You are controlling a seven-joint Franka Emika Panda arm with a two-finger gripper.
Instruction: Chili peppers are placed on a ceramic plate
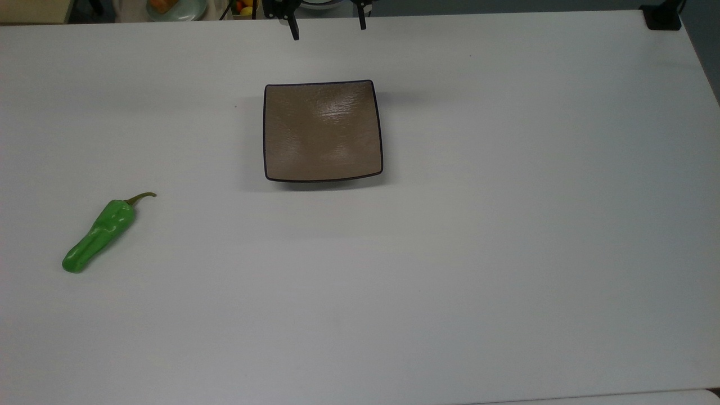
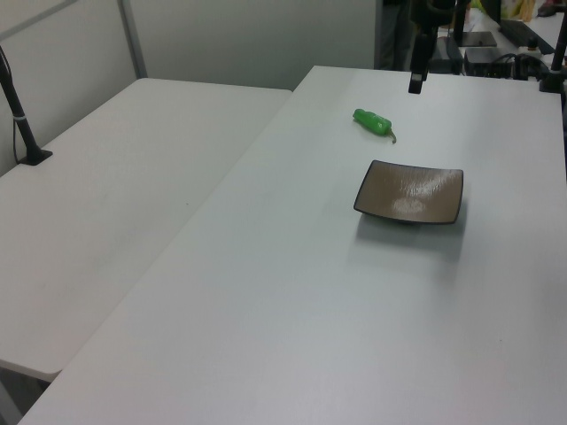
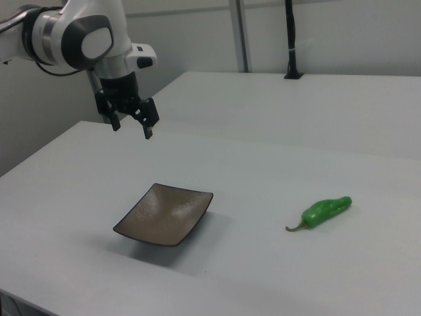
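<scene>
On the white tabletop (image 1: 506, 225), near the top view's lower left: green chili pepper (image 1: 100, 234), lying flat, stem curling toward the top view's upper right, well apart from the ceramic plate (image 1: 322, 131) and untouched. At the middle of the top view: square taupe plate with dark rim, upright on its base, bare of any load. Above the tabletop's far edge in the top view, beyond the plate: hand (image 1: 327, 25), fingers spread and grasping nothing, hanging clear of the surface. Right view, upper left: same hand (image 3: 132, 122) on the white arm (image 3: 79, 36), fingers parted and pointing down, plate (image 3: 164, 214) below and toward the right view's right, pepper (image 3: 324, 212) farther toward the right view's right. Left view: pepper (image 2: 372, 121) beyond the plate (image 2: 410, 192), just below one dark finger.

Progress, as judged from this arrangement: nothing done yet; pepper not grasped, not lifted, not on the plate. Remaining: travel across to the pepper, descent, grip across its narrow body, carry to the plate, release over the plate's centre
</scene>
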